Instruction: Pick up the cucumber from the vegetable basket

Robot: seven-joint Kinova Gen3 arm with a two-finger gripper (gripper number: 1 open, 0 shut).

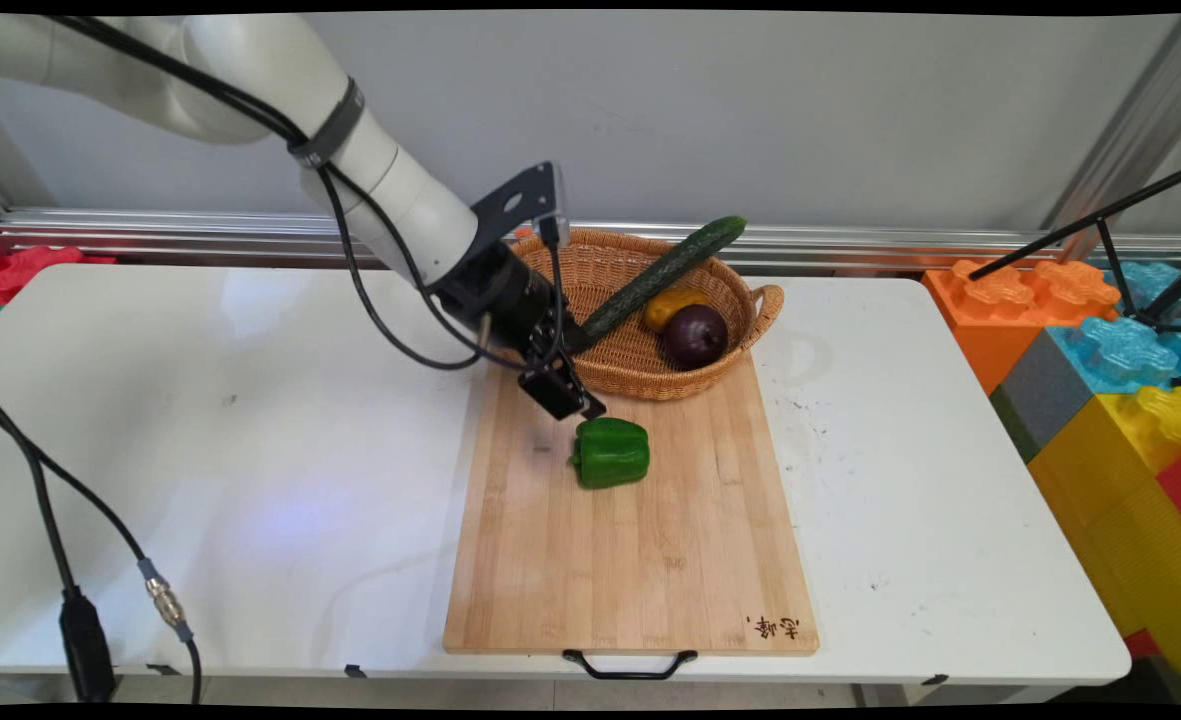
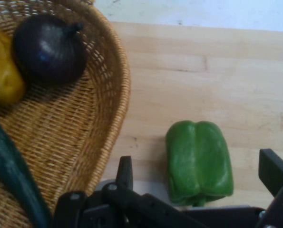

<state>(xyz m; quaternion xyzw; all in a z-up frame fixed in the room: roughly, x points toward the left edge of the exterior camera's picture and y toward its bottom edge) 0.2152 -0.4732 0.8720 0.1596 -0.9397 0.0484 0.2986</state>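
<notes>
Tool [image 1: 572,392] hangs low over the far left part of the board [image 1: 630,560], fingers spread wide, holding nothing. In hand view one finger [image 2: 124,172] sits left of the pepper [image 2: 199,161] and the other at the right edge, pepper between them but clear of both. Pepper lies on its side on the board, just in front of the tool tip in main view, near the basket [image 1: 640,375]. Basket sits on the board's far end, against the tool's right side. Inside it: cucumber [image 1: 665,272] leaning across with its tip poking over the far rim, onion [image 1: 695,335], and a yellow fruit [image 1: 672,303] touching the onion. Board rests on the white surface [image 1: 250,450]. Coloured blocks [image 1: 1110,380] stand off the right end.
</notes>
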